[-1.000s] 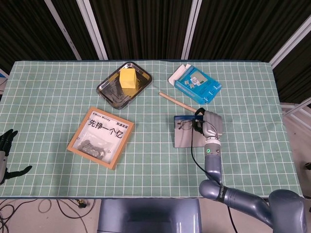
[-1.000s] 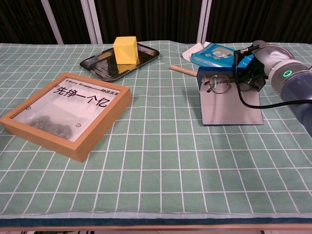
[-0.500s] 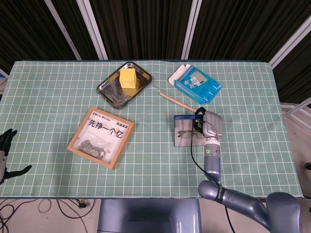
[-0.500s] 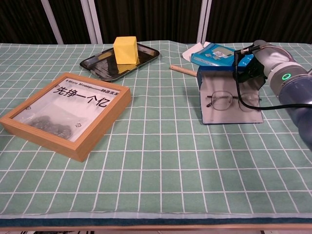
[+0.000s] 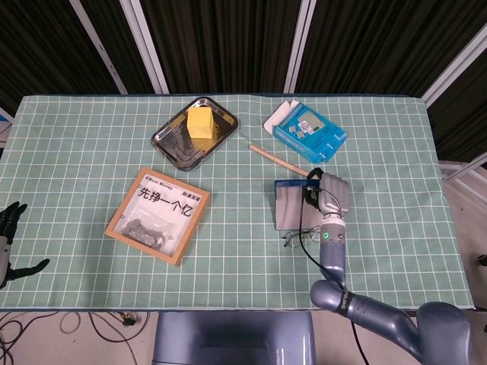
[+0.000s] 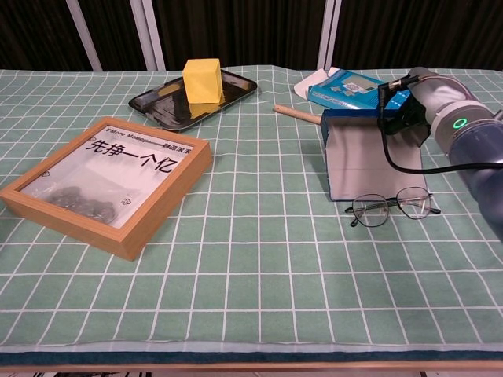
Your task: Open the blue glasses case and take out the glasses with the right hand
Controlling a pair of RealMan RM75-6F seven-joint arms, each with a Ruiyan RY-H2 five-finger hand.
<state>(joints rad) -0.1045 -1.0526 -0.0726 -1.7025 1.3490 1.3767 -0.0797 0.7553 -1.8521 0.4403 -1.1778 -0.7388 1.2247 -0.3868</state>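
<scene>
The blue glasses case [image 6: 369,157] [image 5: 289,205] is held up right of centre, its grey lid sloping down towards the cloth and its blue wall standing at the back. The thin-framed glasses [image 6: 393,208] [image 5: 300,239] rest on the cloth just in front of the lid's near edge, outside the case. My right hand [image 6: 413,110] [image 5: 329,194] holds the case at its back right corner; a black cable hangs from it over the lid. My left hand [image 5: 9,236] sits at the far left edge off the table, fingers spread and empty.
A wooden picture frame [image 6: 102,181] lies at the near left. A dark metal tray [image 6: 157,106] with a yellow block [image 6: 202,80] stands at the back. A blue box [image 6: 350,88] and a wooden stick [image 6: 295,112] lie behind the case.
The glasses slid down over the grey lid and now lie on the cloth in front of the case. The right hand barely moved.
</scene>
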